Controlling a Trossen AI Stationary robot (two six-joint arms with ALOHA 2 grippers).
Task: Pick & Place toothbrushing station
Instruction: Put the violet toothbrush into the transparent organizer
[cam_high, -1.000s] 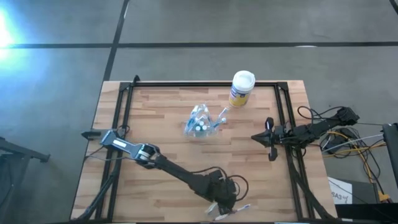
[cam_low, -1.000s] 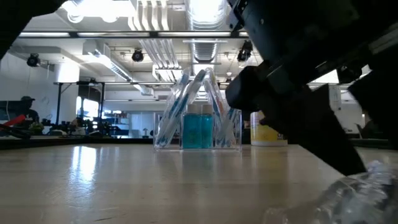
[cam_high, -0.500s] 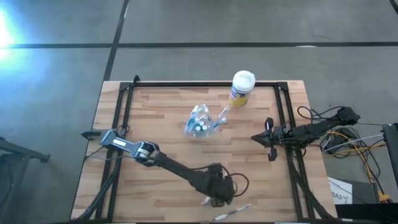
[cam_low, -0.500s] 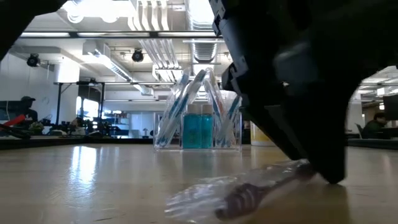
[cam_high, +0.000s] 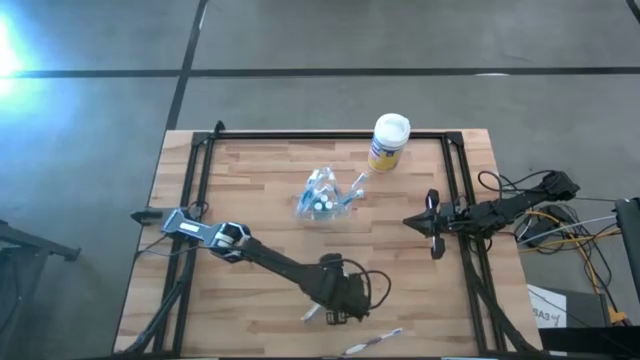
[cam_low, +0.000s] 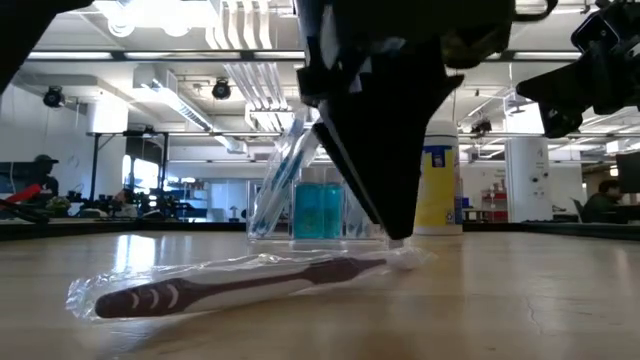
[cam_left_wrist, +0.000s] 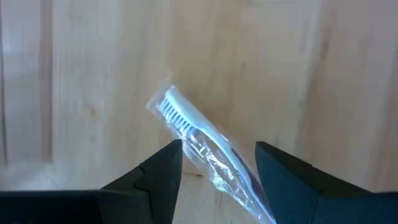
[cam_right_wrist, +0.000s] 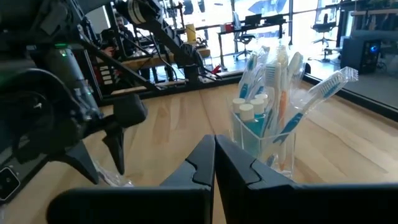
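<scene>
The toothbrushing station (cam_high: 322, 197), a clear holder with several toothbrushes and small blue bottles, stands on its base at the table's middle, toward the far edge (cam_low: 320, 195). My left gripper (cam_high: 328, 312) points steeply down over the near middle of the table. A toothbrush in a clear wrapper (cam_low: 250, 282) lies aslant between its fingers (cam_left_wrist: 217, 149), which stand well apart. My right gripper (cam_high: 434, 222) waits shut and level at the table's right edge (cam_right_wrist: 214, 155), touching nothing. My left gripper has the wrapped toothbrush near its head end (cam_low: 398, 260). The fingers come from above, slanting down. The toothbrush runs aslant across the gap, from one fingertip (cam_left_wrist: 177, 149) back behind the other finger (cam_left_wrist: 273, 180). It lies almost level, handle end (cam_left_wrist: 169, 109) toward the near left, low over the table.
A yellow canister with a white lid (cam_high: 388, 143) stands at the far edge, right of the station. Another wrapped toothbrush (cam_high: 372, 342) lies at the near edge, right of my left gripper. Bare wood lies on the table's left half.
My left gripper has risen a little and gone from the near edge toward the table's left, tipping more steeply down and rolling. The wrapped toothbrush has gone with it and swung round, its handle end now toward the near left. The other toothbrush has stayed put.
</scene>
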